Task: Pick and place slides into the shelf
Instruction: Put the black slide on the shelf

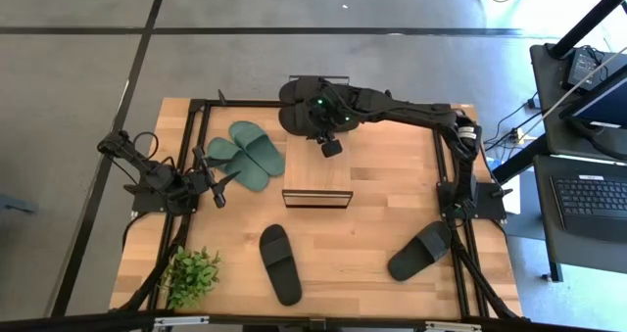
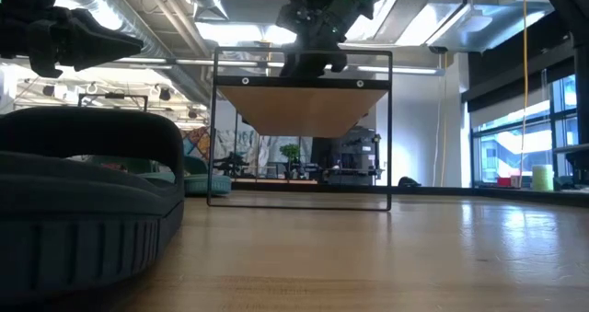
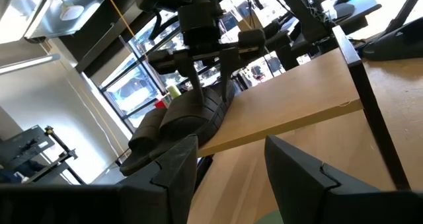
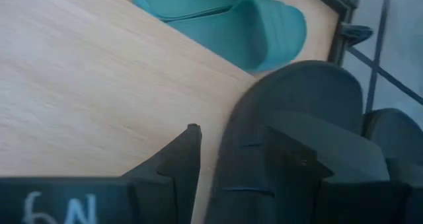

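My right gripper reaches over the far end of the shelf, a light plank on a thin black frame, and is shut on a black slide. Another black slide shows just beside the held one. Two dark green slides lie soles down on the table left of the shelf. Two more black slides lie on the near half of the table. My left gripper waits open at the table's left, level, with nothing between its fingers. My right gripper pinches the black slide at one long side edge; one finger is outside the rim and the other on the footbed. The fingers slant down from the table's far right. The slide hangs tilted; whether it touches the plank I cannot tell.
A small green potted plant stands at the near left corner. Black frame rails run along the table's left and right sides. Bare wood lies between the shelf and the near black slides.
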`<state>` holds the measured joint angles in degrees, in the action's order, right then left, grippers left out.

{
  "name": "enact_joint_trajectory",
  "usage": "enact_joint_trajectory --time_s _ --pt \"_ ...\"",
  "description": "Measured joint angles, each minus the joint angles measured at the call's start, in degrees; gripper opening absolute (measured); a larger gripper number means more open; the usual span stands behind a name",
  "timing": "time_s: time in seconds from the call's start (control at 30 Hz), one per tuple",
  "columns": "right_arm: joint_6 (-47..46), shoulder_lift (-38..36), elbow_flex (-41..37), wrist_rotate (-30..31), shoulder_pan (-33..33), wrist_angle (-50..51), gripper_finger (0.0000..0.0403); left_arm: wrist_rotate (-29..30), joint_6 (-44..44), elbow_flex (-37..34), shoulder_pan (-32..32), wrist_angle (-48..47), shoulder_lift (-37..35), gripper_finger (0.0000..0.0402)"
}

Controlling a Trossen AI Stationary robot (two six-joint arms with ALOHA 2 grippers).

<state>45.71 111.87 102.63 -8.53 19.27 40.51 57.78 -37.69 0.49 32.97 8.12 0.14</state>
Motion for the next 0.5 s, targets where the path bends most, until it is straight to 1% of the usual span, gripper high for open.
enact_joint_trajectory --time_s 0.5 --pt "3.79 0.0 0.0 0.11 0.83 -4.9 0.0159 0.03 0.0 0.0 0.01 0.0 0.0 0.0168"
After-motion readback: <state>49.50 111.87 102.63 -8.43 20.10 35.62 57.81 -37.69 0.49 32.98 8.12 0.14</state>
